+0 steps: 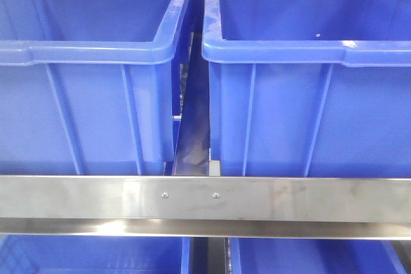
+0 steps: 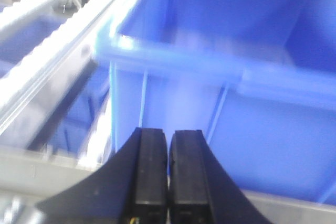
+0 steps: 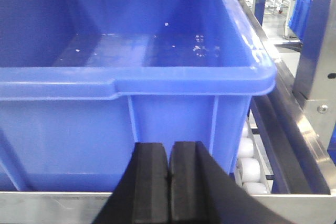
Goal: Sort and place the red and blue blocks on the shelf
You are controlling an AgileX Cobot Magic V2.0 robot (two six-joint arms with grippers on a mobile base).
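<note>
The red and blue blocks are out of view in every frame. The shelf's flat steel front rail (image 1: 205, 200) with two screws crosses the front view below two big blue bins. My left gripper (image 2: 168, 140) is shut with nothing between its black fingers, close in front of a blue bin's wall (image 2: 210, 124); that view is blurred. My right gripper (image 3: 169, 153) is shut and empty too, just before the front wall of an empty blue bin (image 3: 131, 77). Neither gripper shows in the front view.
Two large blue bins (image 1: 90, 68) (image 1: 308, 75) stand side by side on the shelf with a narrow gap between them; more bins sit on the tier below (image 1: 90, 255). White roller tracks (image 3: 251, 169) (image 2: 47, 3) run beside the bins. A grey steel upright post (image 3: 320, 40) stands at right.
</note>
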